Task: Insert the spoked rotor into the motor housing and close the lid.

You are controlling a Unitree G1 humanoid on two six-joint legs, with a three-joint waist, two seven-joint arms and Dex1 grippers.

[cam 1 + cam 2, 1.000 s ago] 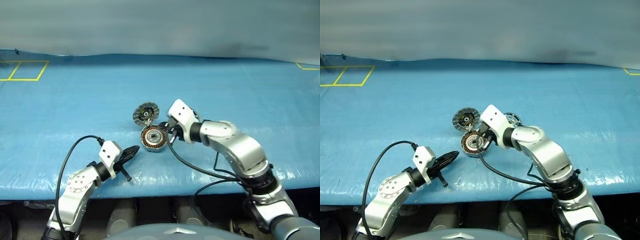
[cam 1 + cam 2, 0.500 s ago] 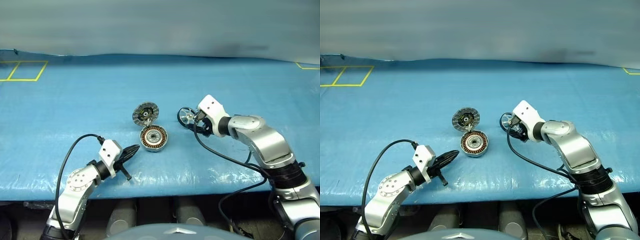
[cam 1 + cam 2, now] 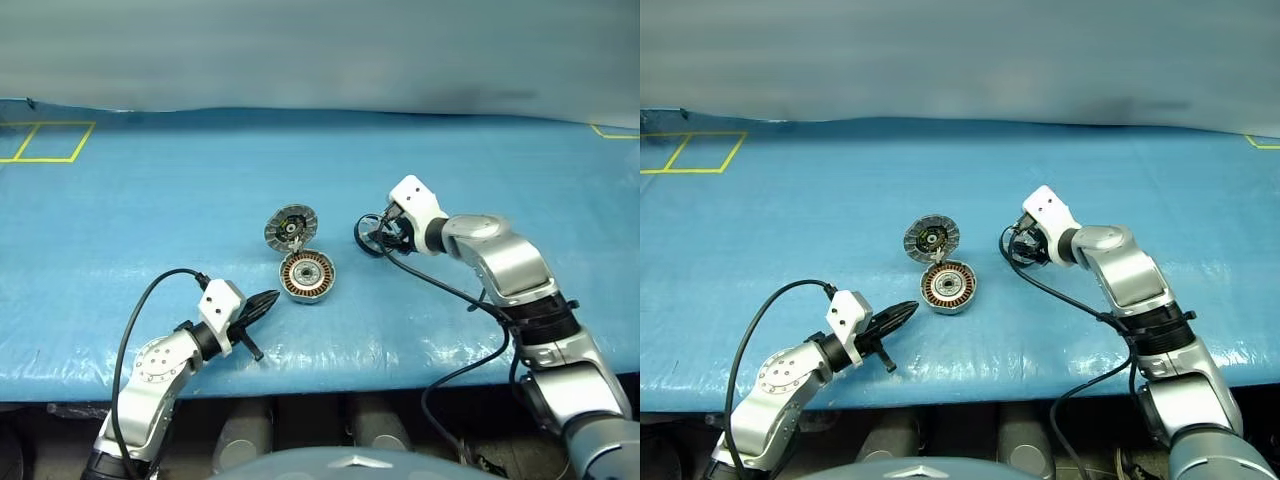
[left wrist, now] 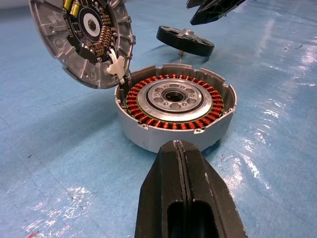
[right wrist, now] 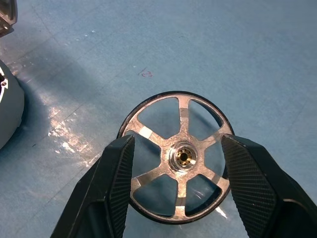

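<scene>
Right gripper [image 5: 176, 186] straddles spoked rotor [image 5: 178, 156] rim, seemingly not touching.

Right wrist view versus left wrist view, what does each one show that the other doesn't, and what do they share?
Right wrist view alone: the right end effector open, its fingers either side of the spoked rotor, whose silver spokes and hub face the camera. Left wrist view alone: the motor housing with its ring of copper windings, the lid standing open at its hinge, and the shut left end effector. Shared: the rotor lying on the blue table cover.
</scene>
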